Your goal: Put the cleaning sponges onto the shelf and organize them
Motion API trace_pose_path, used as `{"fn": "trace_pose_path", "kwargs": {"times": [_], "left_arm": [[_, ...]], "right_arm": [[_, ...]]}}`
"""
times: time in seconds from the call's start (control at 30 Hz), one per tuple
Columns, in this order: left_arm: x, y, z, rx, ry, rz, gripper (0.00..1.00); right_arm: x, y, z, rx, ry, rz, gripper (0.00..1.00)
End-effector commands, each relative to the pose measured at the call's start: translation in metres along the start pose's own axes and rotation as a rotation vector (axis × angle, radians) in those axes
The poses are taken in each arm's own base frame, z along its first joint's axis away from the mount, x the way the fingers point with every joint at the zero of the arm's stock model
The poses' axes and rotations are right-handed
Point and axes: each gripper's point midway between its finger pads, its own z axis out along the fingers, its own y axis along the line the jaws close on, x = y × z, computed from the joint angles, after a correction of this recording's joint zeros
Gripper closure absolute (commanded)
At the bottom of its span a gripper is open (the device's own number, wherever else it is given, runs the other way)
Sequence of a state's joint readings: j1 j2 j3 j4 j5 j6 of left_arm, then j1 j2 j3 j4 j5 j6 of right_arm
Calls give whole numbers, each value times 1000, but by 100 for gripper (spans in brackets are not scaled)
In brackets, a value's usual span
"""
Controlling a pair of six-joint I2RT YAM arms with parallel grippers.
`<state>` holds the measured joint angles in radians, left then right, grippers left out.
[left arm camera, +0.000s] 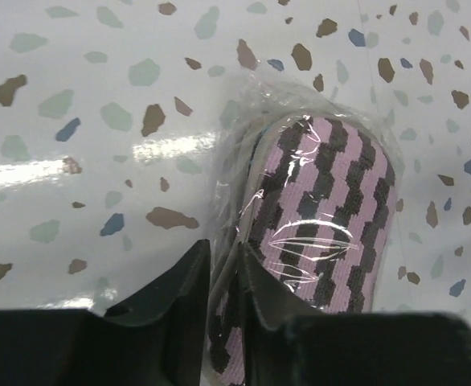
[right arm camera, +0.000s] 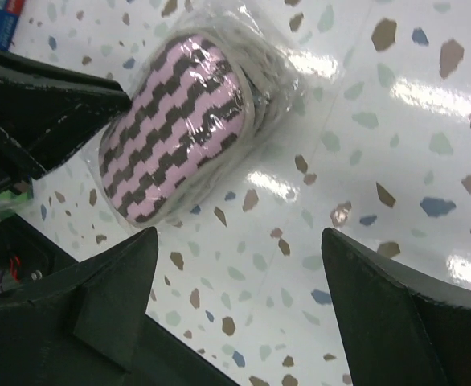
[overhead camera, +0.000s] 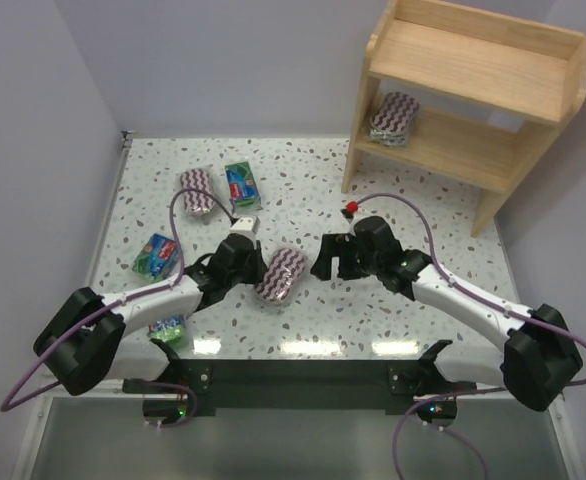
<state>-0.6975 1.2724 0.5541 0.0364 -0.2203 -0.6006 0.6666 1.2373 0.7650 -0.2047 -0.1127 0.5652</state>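
the left arm (overhead camera: 138, 300) and right arm (overhead camera: 473, 300) had white links between bulky black joints. a thin purple cable (overhead camera: 175, 218) looped along each. the right gripper (right arm camera: 239, 233) had matte black, wedge-shaped fingers (right arm camera: 115, 281); small green lights (overhead camera: 178, 411) glowed at the bases.

Covered and cropped packs
The striped oval pack's (left arm camera: 324, 233) left edge is partly hidden behind the left gripper (left arm camera: 222, 261); a green pack (overhead camera: 169, 326) at the worktop's (overhead camera: 303, 170) near-left edge is largely covered by the left arm (overhead camera: 138, 302), its label unreadable.
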Motion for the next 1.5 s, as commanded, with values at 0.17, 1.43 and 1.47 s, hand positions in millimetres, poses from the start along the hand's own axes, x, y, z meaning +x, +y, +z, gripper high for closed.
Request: {"fn": "trace_pose_path", "kwargs": {"times": [0.17,1.43,1.47], "left_arm": [[-3,-71,-3,320,8,38,81],[5,-128,58,135,-132,-652,100],[3,-118,60,79,-158,-665,100]], "right_arm": [[29,-20,-24,57,37,32,12],[41,-54,-49,240,6,158,8],[42,-54,-49,240,4,162,7]]}}
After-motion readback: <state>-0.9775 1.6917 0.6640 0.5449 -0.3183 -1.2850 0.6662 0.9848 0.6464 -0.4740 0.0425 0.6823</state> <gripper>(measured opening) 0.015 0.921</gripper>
